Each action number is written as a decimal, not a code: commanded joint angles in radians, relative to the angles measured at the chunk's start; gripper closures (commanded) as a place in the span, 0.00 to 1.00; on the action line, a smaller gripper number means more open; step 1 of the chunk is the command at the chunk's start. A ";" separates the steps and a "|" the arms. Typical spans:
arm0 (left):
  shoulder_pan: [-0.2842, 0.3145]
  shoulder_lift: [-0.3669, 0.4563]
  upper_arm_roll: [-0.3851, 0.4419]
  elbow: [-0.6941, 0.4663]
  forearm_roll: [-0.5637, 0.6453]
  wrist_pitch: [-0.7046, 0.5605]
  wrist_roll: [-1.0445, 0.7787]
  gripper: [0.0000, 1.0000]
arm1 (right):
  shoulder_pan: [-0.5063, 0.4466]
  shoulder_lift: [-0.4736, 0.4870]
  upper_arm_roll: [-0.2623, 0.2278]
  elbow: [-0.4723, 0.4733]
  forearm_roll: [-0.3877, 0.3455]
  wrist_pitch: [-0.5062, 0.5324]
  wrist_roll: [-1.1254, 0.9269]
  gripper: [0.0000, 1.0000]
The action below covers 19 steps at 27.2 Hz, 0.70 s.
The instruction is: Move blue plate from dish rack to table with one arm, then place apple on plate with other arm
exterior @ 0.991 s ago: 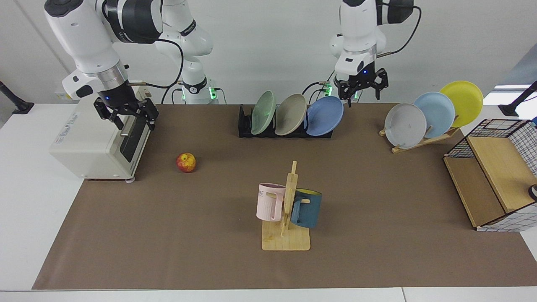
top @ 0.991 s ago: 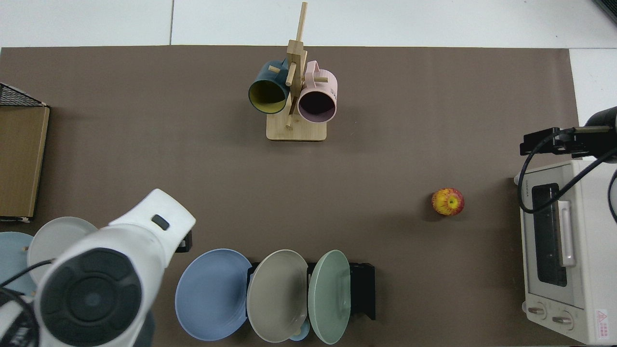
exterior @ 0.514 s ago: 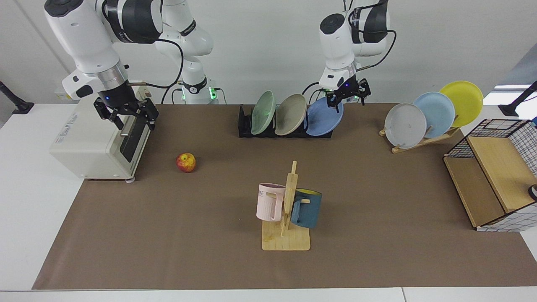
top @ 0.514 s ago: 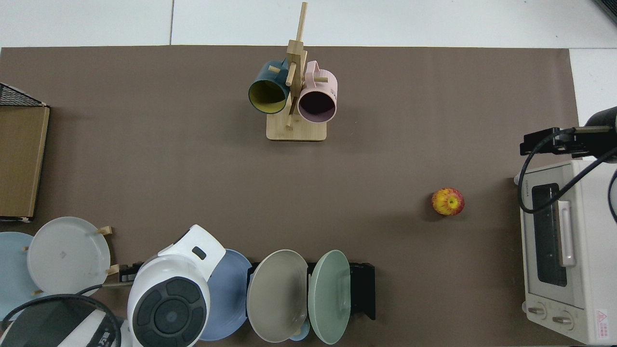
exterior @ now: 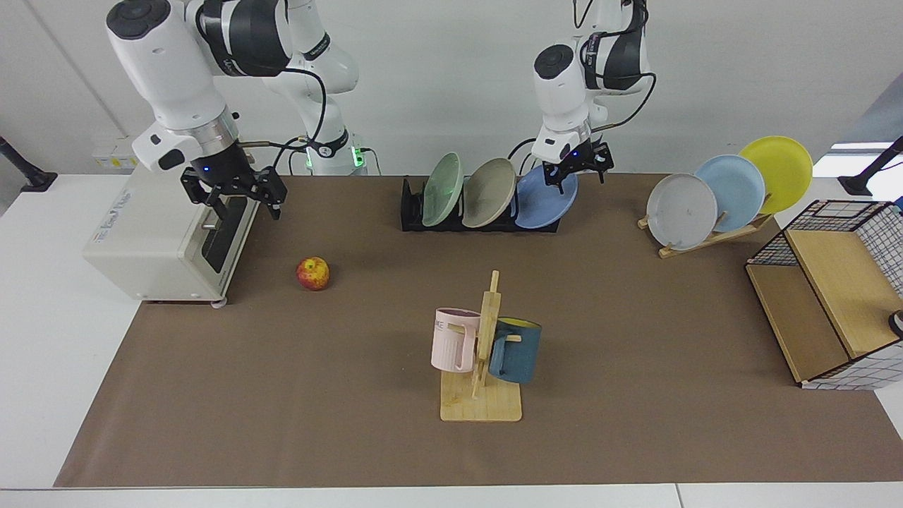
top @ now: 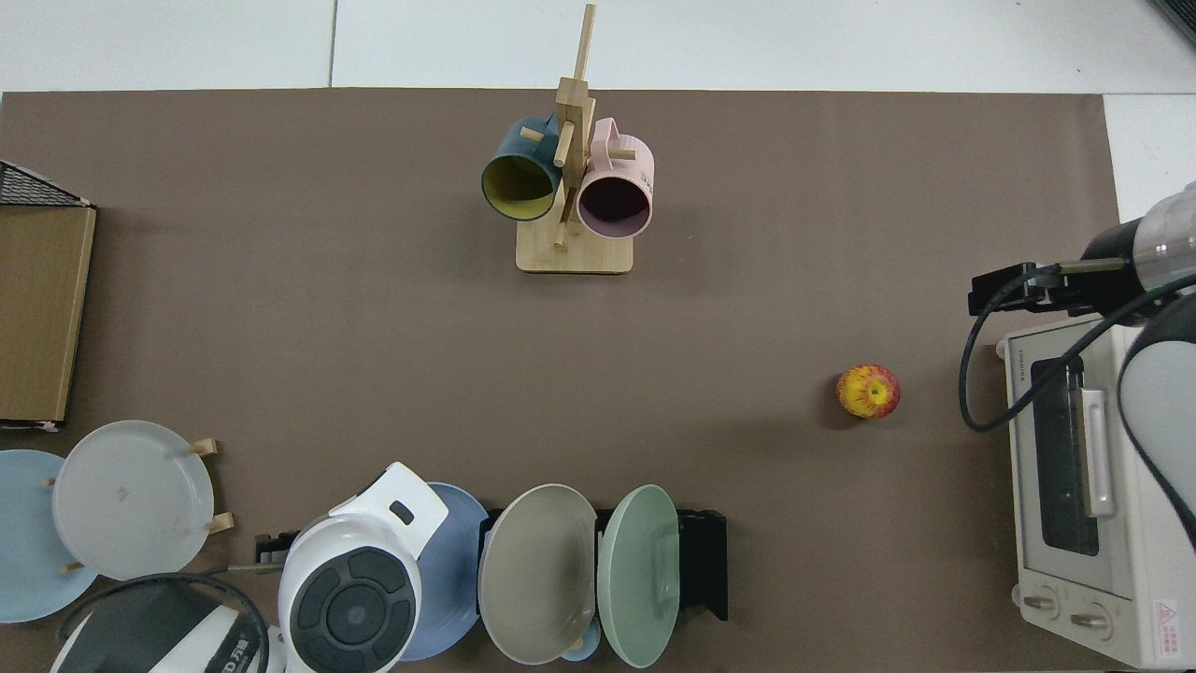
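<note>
Upper centre of the facing frame, the left pincer [exterior: 580,168] has dropped, fingers spread, onto the blue plate [exterior: 543,201], still in the dish rack [exterior: 413,212], grasp imminent; the right pincer [exterior: 241,196], also spread, has edged toward the apple [exterior: 313,273].

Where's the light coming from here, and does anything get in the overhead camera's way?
Facing view: shadows under the apple and mug tree are faint and soft, suggesting diffuse overhead light; the right gripper hovers, jaws open, by the toaster oven. Top view: the left arm hides much of the blue plate, and the left gripper at its rim.
</note>
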 commanded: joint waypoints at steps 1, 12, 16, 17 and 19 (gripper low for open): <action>-0.034 -0.033 0.013 -0.062 -0.015 0.035 0.004 0.02 | 0.027 -0.038 0.001 -0.150 -0.015 0.093 0.022 0.00; -0.049 -0.026 -0.004 -0.084 -0.015 0.044 -0.022 0.35 | 0.041 -0.040 0.001 -0.439 -0.015 0.369 0.074 0.00; -0.049 -0.023 -0.004 -0.084 -0.015 0.044 -0.008 0.54 | 0.041 -0.037 0.001 -0.513 -0.015 0.463 0.073 0.00; -0.049 -0.023 -0.004 -0.084 -0.015 0.044 -0.008 0.59 | 0.041 -0.031 0.001 -0.524 -0.016 0.483 0.073 0.00; -0.048 -0.023 -0.004 -0.082 -0.015 0.044 -0.007 0.70 | 0.040 -0.014 0.001 -0.541 -0.016 0.504 0.073 0.00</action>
